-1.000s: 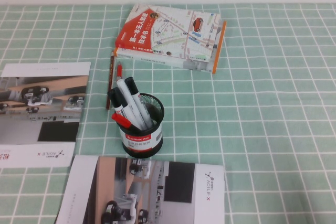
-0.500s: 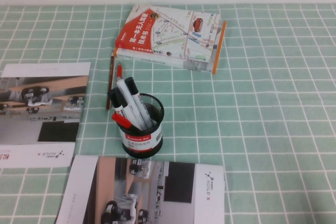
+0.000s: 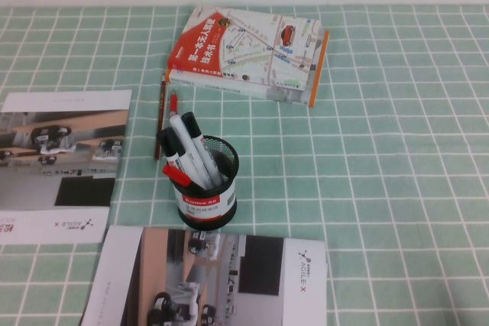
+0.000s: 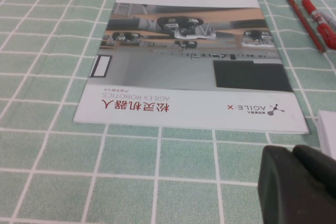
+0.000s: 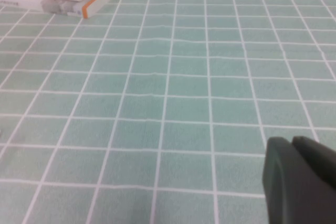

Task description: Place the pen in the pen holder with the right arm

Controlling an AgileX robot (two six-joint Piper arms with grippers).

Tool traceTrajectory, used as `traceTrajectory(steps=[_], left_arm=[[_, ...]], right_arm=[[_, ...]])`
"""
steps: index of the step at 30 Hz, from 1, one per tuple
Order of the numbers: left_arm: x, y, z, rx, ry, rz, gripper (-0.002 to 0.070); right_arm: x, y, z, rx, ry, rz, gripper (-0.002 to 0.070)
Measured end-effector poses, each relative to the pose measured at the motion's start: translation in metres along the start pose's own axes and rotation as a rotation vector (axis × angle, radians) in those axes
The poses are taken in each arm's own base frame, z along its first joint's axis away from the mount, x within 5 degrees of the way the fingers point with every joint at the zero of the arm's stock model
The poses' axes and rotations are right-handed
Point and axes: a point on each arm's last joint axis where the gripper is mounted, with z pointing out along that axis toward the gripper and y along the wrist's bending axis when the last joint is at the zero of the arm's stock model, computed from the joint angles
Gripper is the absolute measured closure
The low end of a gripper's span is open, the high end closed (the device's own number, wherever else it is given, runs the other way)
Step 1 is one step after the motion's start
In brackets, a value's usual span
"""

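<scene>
A green cloth (image 3: 397,188) checked with white lines covers the table, with a pale wall along its far edge. Near the middle stands the pen holder (image 3: 208,188), a black mesh cup whose white label carries a red band with small print too fine to read. The pen (image 3: 200,152) already sits inside it, its long axis tilted, black cap up and leaning toward the far left, alongside another like marker. Behind the cup a thin red pen (image 3: 172,106) and a brown pencil (image 3: 161,116) lie on the cloth, running away from the robot. A book (image 3: 248,55) with a red cover band and Chinese lettering lies farther back. Two brochures marked "AGILE·X" lie flat, one at the left (image 3: 61,166) and one at the near edge (image 3: 214,280). The left gripper (image 4: 298,184) hovers well above the cloth beside the left brochure, its fingers closed together and empty. The right gripper (image 5: 300,179) hangs over bare cloth, clenched, holding nothing.
</scene>
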Motion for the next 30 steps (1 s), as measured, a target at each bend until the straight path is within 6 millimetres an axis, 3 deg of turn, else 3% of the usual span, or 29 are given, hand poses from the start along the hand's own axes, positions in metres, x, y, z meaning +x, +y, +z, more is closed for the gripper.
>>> traceTrajectory(steps=[30], left_arm=[[0.0000,0.0000,0.0000,0.000,0.000,0.000,0.0679]], right_arm=[[0.0008,0.0008,0.0000,-0.009,0.009,-0.003,0.0695]])
